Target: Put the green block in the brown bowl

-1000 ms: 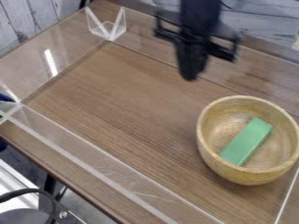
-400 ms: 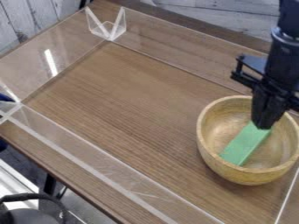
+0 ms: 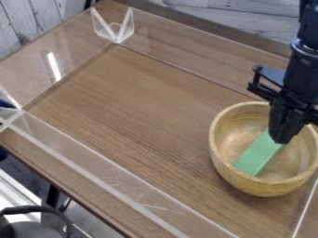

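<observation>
The green block (image 3: 262, 152) lies inside the brown bowl (image 3: 226, 149), leaning along the inner wall with its lower end near the bowl's floor and its upper end straight below the fingers (image 3: 288, 137). The fingers point straight down over the bowl's far side, drawn together to a narrow tip. Whether that tip touches the block's upper end cannot be told from this view, and nothing shows between the fingers. Judging by where it lies, the block is already where the task wants it.

It looks like a stiff, flat bar with smooth faces, most likely light and not fragile. A hold across its narrow width near the middle, long edges against the finger pads, would suit it best. Gripped at one end it would tend to swing, and the smooth faces could slip.

The bowl has thick walls with visible grain and sits on the wooden table (image 3: 125, 102), inside a clear-walled tray (image 3: 74, 158). Well off to the far side from the fingers, a small clear bracket (image 3: 112, 25) stands on the tray's rim.
</observation>
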Tool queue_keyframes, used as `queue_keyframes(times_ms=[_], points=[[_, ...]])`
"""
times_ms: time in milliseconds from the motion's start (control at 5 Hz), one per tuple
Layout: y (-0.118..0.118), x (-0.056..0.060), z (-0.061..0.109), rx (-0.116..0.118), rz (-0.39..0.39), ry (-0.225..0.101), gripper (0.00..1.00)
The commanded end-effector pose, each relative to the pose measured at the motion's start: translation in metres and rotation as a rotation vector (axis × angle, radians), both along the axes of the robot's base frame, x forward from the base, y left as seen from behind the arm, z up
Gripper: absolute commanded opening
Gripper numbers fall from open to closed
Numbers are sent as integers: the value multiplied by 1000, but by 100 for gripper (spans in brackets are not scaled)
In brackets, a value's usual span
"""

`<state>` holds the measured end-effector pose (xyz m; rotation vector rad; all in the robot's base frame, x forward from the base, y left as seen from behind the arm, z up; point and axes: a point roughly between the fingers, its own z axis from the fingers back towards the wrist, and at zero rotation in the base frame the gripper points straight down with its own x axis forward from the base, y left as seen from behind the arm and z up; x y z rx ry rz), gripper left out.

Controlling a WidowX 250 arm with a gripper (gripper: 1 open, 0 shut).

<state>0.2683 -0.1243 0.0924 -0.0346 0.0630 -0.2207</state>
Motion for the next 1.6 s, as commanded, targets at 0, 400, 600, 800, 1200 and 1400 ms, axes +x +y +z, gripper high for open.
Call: queue_keyframes(times_ms=[0,400,600,800,1200,1400], points=[[-2,11,13,-24,3,-52,0],[0,11,15,-25,11,-48,100],[2,11,20,-28,19,-51,100],[4,13,19,-27,24,-49,0],[9,16,23,-31,41,-54,100],[11,16,26,-33,49,-54,100]])
